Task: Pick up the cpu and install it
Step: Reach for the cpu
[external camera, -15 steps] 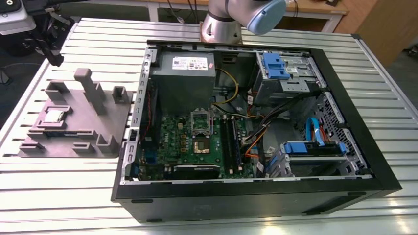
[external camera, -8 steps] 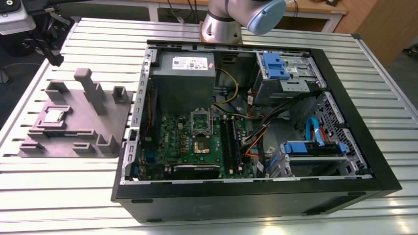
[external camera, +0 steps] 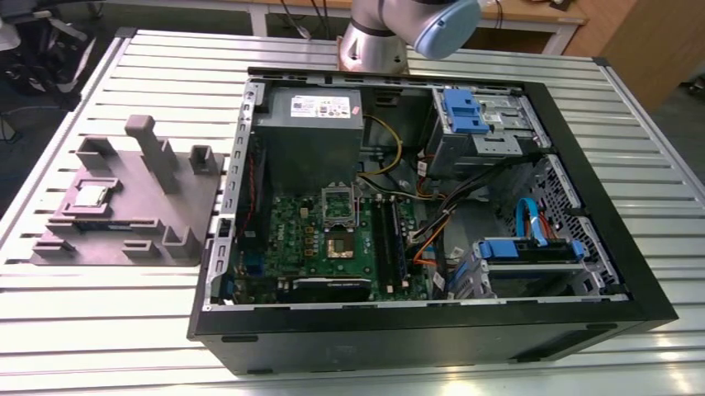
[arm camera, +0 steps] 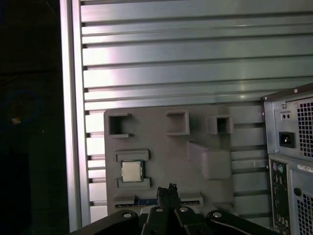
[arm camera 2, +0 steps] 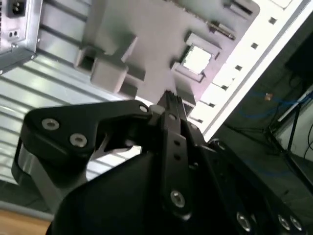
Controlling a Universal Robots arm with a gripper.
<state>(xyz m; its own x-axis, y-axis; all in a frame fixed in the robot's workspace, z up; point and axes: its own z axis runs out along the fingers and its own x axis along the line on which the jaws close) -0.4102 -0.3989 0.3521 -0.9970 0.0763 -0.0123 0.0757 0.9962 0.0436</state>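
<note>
Seemingly closed gripper (arm camera: 168, 189) clear of cpu (arm camera: 131, 171), tray (arm camera: 161, 152) edge

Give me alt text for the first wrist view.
A small silvery cpu sits in a recess of a grey holder block on a slatted metal table. The gripper, jaws shut and empty, hangs short of it; a computer case stands alongside.
</note>
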